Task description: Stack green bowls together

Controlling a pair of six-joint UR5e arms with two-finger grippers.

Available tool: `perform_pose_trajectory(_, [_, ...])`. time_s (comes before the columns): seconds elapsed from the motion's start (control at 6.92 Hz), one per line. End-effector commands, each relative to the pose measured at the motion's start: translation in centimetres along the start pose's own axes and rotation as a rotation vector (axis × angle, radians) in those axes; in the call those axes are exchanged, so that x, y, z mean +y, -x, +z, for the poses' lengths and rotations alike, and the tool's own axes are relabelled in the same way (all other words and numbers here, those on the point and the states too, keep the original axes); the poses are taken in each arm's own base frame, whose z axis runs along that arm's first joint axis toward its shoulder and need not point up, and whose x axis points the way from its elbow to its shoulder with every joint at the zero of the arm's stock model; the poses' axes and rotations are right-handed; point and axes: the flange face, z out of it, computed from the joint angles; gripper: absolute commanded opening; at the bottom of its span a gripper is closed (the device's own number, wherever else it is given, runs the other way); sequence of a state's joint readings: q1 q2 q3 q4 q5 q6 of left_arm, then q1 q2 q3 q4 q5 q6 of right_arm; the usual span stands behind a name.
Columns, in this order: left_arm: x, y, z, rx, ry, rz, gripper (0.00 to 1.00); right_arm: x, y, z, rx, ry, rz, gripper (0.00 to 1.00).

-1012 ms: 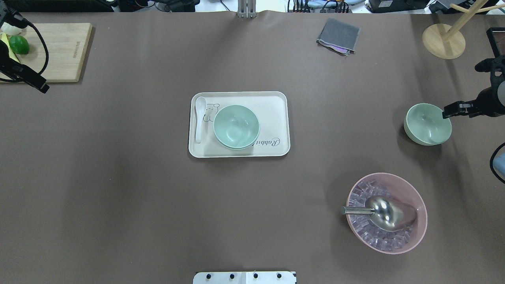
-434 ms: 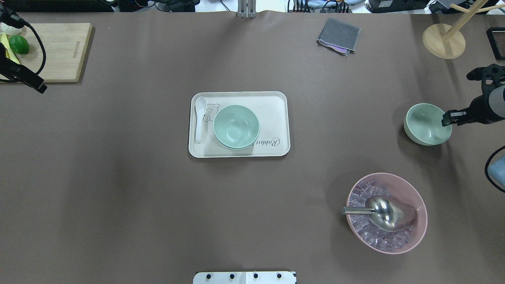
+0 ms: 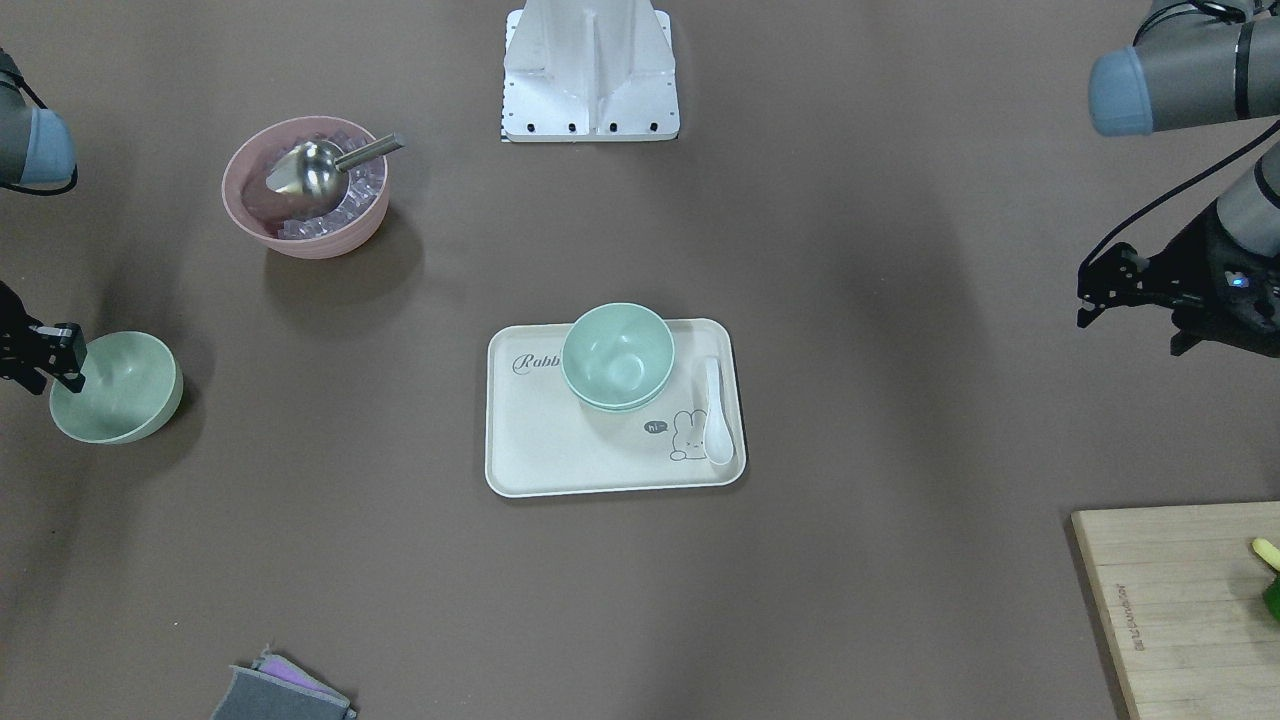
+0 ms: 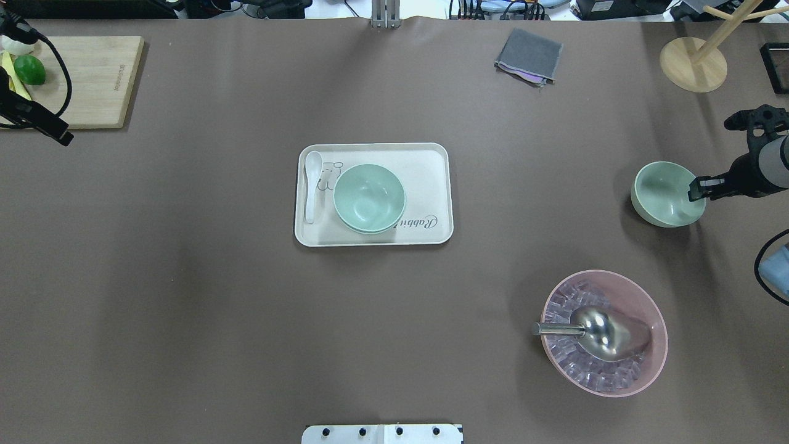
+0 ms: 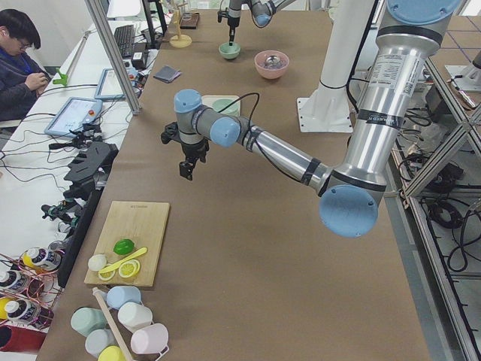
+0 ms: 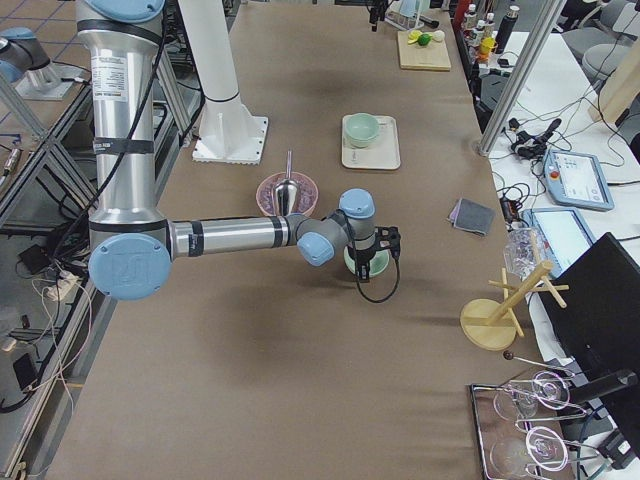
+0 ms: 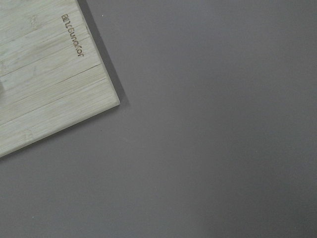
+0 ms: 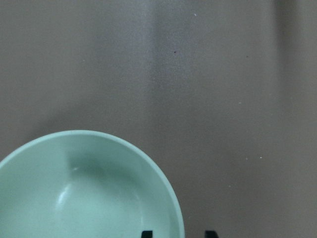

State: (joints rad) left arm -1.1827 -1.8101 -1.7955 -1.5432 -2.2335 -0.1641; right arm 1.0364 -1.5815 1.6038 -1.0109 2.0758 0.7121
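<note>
Pink bowl [image 4: 658, 320] sits nearest the robot on its right side, holding ice [image 4: 570, 302] and a metal scoop [image 4: 607, 333]. Further out, near the table's right edge, a lone green bowl [image 4: 666, 194] stands upright on the bare table. The right gripper [image 4: 696, 188] hangs over this bowl's outer rim, pointing down. In the right wrist view its two fingertips [image 8: 147, 233] straddle the rim, one inside the bowl and one outside over the table. The jaws are spread and there is a gap on each side of the wall, so nothing is grasped. At table centre, level with the lone bowl, is a cream tray [image 4: 431, 160]. It carries two green bowls [image 4: 368, 197] nested one in the other, and a white spoon [image 4: 312, 185] lies just beside them. They are well apart from the lone bowl. The left gripper [image 4: 61, 134] hovers at the far left edge, beside the corner of a wooden cutting board [image 4: 92, 80], well away from every bowl. Its fingers are spread wide. A lime [image 4: 29, 69] lies on the board. A grey cloth [image 4: 529, 55] and a wooden stand [image 4: 693, 65] lie along the far side.
</note>
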Motion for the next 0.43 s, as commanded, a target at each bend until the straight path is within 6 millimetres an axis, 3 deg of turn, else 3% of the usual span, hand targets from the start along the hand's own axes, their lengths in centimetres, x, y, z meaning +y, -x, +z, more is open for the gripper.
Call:
perform_pose_trajectory(0.0, [0.0, 0.07, 0.09, 0.0, 0.002, -0.001, 0.98, 0.07, 0.02, 0.2, 0.006, 0.0, -0.001, 0.08])
perform_pose_trajectory(0.14, [0.0, 0.07, 0.09, 0.0, 0.002, -0.001, 0.98, -0.01, 0.15, 0.12, 0.004, -0.002, -0.002, 0.0])
perform_pose_trajectory(0.29, [0.0, 0.07, 0.09, 0.0, 0.002, -0.001, 0.98, -0.27, 0.77, -0.36, -0.007, -0.01, -0.011, 0.0])
